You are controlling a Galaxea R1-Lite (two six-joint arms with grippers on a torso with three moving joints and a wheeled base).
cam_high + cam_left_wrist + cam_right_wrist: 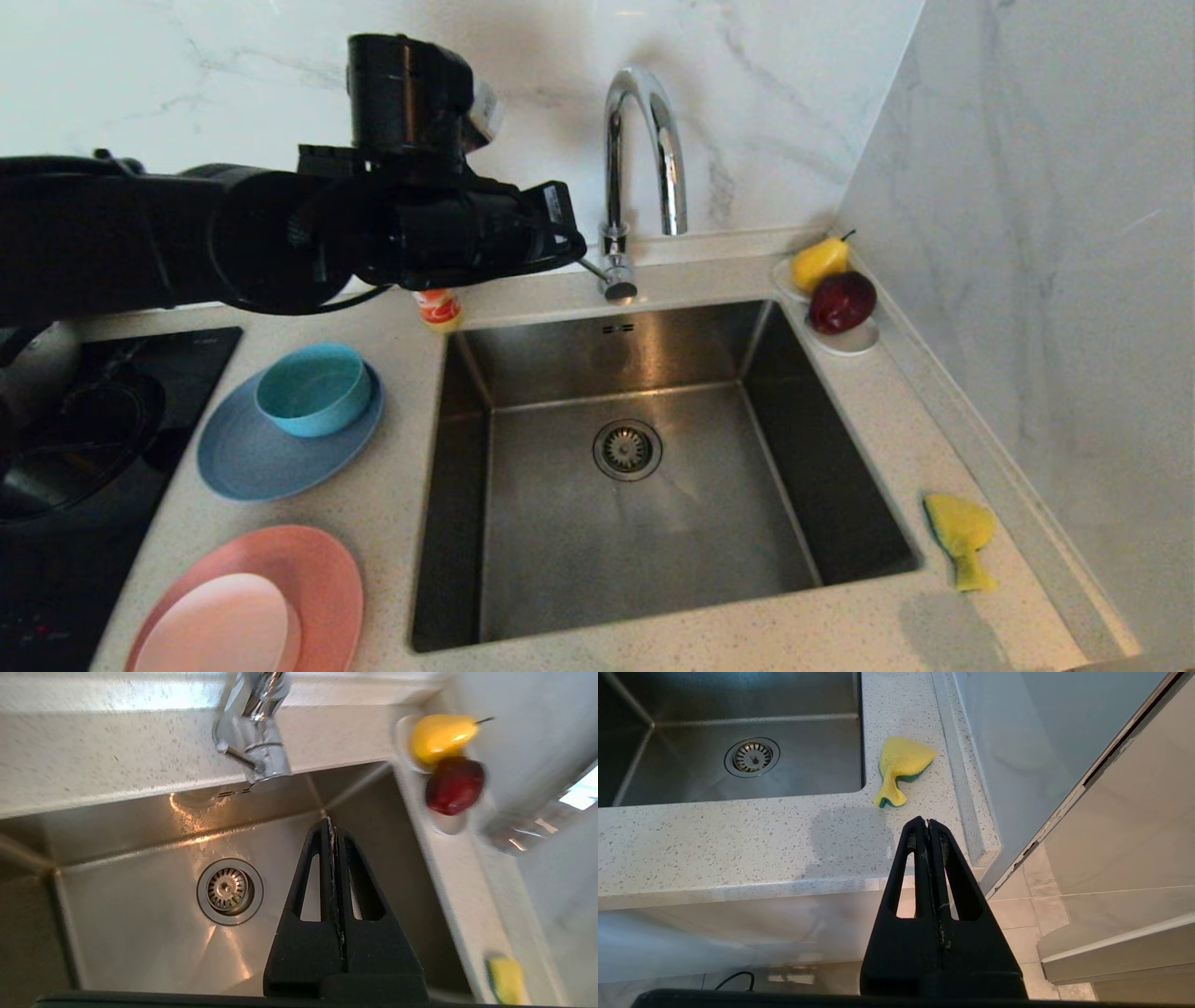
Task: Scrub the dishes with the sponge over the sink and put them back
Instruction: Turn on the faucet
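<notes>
The sink (607,350) is a bare steel basin with a round drain (627,449) and a chrome tap (644,149). Left of it, a teal bowl (313,387) sits on a grey-blue plate (271,457). Nearer the front, a small pale pink dish (219,625) rests on a salmon-pink plate (317,560). The yellow sponge (962,537) lies bent on the counter right of the sink. My left arm (420,233) reaches across, high above the sink's back left corner. Its gripper (329,821) hangs shut and empty over the basin. My right gripper (927,822) is shut and empty, parked above the counter's front edge, short of the sponge (901,765).
A white dish (845,341) with a yellow pear and a red apple stands at the sink's back right corner. A small orange-labelled bottle (439,310) stands behind the sink's left corner. A black cooktop (187,355) with a pot is at far left. A marble wall closes the right side.
</notes>
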